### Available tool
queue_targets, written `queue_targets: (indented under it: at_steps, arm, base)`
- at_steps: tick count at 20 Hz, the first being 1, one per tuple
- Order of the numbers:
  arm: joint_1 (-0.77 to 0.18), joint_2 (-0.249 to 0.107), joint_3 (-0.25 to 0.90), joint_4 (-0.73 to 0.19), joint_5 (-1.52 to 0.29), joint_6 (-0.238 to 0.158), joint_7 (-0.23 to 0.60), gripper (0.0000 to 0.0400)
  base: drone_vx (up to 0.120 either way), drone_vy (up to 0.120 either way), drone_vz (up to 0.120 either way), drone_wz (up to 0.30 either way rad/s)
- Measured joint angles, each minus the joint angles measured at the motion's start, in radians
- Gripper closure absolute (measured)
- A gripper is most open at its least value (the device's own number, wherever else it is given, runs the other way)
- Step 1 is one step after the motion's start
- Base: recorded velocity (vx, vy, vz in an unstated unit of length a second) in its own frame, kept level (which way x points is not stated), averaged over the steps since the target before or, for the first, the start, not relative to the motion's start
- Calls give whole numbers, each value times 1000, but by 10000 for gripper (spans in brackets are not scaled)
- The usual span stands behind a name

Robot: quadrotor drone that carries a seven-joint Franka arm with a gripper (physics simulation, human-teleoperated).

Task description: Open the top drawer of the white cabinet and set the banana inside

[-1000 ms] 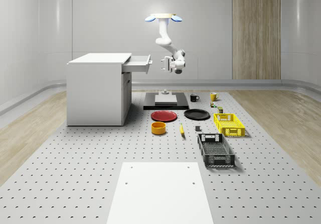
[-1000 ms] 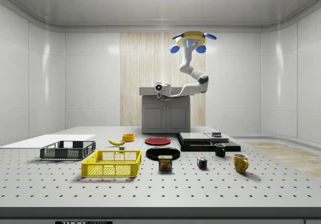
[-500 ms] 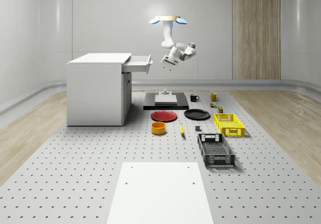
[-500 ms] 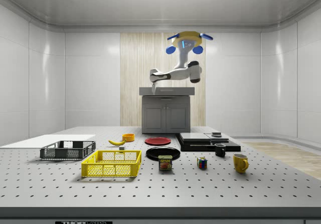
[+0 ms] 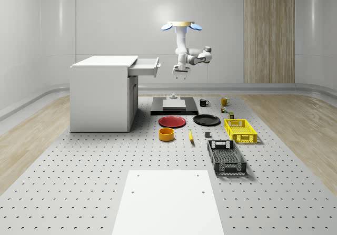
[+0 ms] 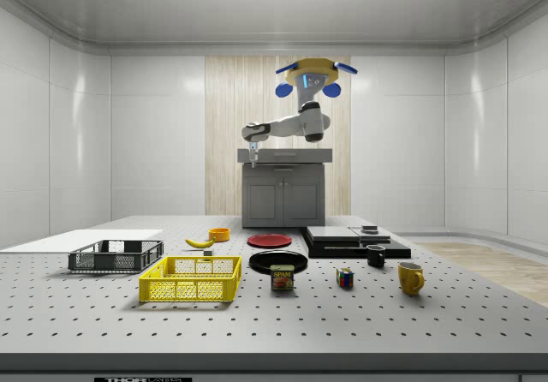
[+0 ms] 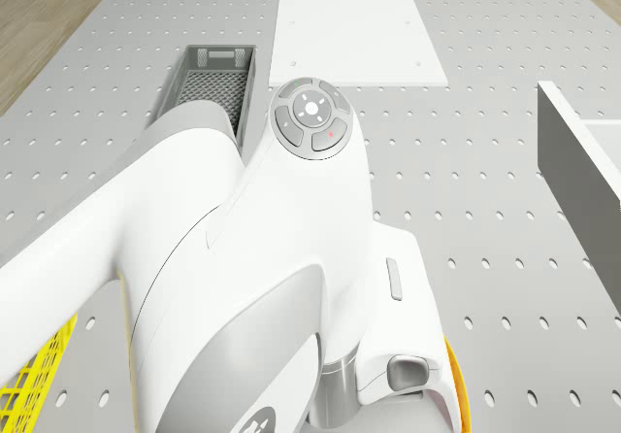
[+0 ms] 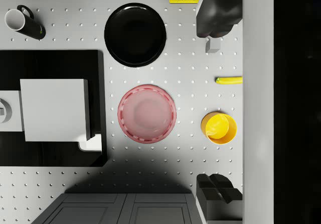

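Since a second ago my arm has swung away from the pulled-out top drawer [image 5: 145, 66] of the white cabinet [image 5: 102, 92], and my gripper [image 5: 180, 74] now points straight down with its fingers [image 8: 216, 17] spread and holding nothing. I hover beside the cabinet, above the table [image 5: 79, 166]. The banana [image 5: 190, 135] lies there, near the orange bowl [image 5: 166, 134].

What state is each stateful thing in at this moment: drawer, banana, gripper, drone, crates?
Top drawer: pulled open.
Banana: lying on the table beside the orange bowl, not held.
Gripper: pointing down, open, holding nothing.
Drone: hovering in the air in front of the cabinet.
Yellow crate: upright, nothing visible inside.
Black crate: upright, nothing visible inside.
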Motion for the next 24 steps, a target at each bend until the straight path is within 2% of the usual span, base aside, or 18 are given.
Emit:
queue_targets:
  at_steps: [4,7,9,14,24]
  arm:
    - [19,-15,-8,0,4,-10,-19,0]
    - [26,-24,-11,0,4,-12,-27,0]
    - [30,-28,-12,0,4,-12,-30,0]
    - [35,-38,-14,0,2,-9,-35,0]
    - [39,-53,-15,1,-3,2,-39,0]
  base:
    - [120,120,-120,0]
    - [120,120,-13,0]
    - [120,100,-120,0]
    - [24,0,-120,0]
    - [120,0,-120,0]
